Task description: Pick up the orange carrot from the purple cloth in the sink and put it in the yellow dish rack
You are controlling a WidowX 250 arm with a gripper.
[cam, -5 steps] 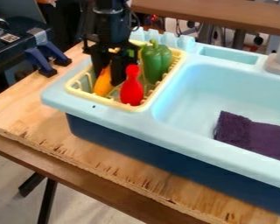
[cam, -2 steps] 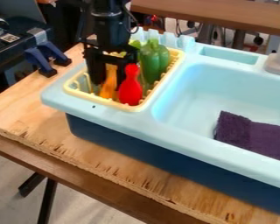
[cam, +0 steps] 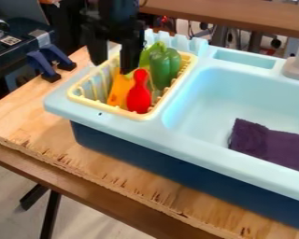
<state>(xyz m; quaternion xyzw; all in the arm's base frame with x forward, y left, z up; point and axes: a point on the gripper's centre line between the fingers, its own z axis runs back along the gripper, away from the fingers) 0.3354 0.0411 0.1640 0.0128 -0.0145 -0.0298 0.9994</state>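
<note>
Above the left part of the yellow basket (cam: 84,100), the black gripper (cam: 114,68) hangs with its two fingers apart and nothing between them. Its right fingertip is close to the top of an orange-yellow object (cam: 118,89) standing in the basket; whether they touch I cannot tell. A red pin-shaped object (cam: 139,92) leans just right of the orange one. Behind them in the basket are a green pepper (cam: 164,64) and a lighter green item (cam: 153,49), partly hidden by the pepper and the gripper.
The basket sits in the left end of a light blue toy sink unit (cam: 199,131). A dark purple cloth (cam: 270,144) lies in the basin to the right. Blue clamps (cam: 51,63) stand at the table's back left, and a grey faucet (cam: 298,63) rises at the right edge.
The gripper has risen out of the basket, and its fingers are no longer around the orange object. That object has turned and shows a wider side. The green pepper and red pin have shifted slightly.
</note>
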